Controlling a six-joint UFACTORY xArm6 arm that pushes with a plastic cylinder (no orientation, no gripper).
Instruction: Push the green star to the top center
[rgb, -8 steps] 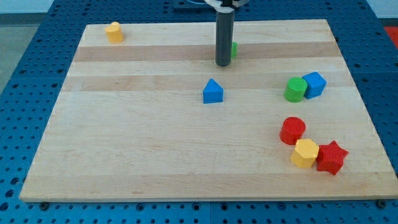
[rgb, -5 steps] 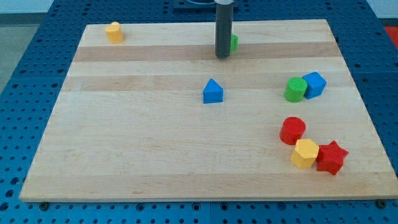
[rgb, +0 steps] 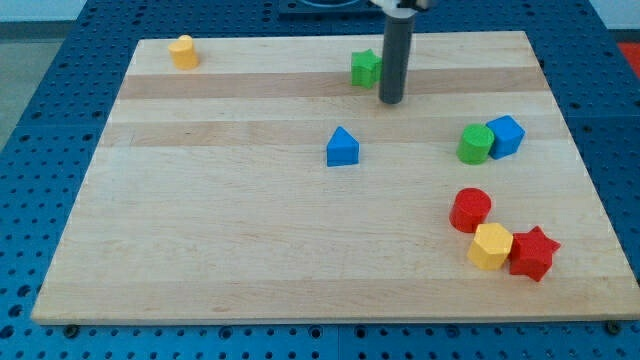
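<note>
The green star (rgb: 364, 68) lies near the top edge of the wooden board (rgb: 220, 220), a little right of the middle. My dark rod stands just to its right, and my tip (rgb: 391, 100) rests on the board slightly below and to the right of the star. The rod's left side overlaps the star's right edge in the view; I cannot tell if they touch.
A blue house-shaped block (rgb: 342, 147) sits below the star. A yellow block (rgb: 182, 51) is at the top left. A green cylinder (rgb: 475, 144) and blue block (rgb: 505, 135) stand together at the right. A red cylinder (rgb: 470, 210), yellow block (rgb: 490, 246) and red star (rgb: 532, 253) cluster at the lower right.
My rod has moved from the star's left side, where it hid most of the star, to its right and slightly down. The star now shows almost fully, slightly further back.
</note>
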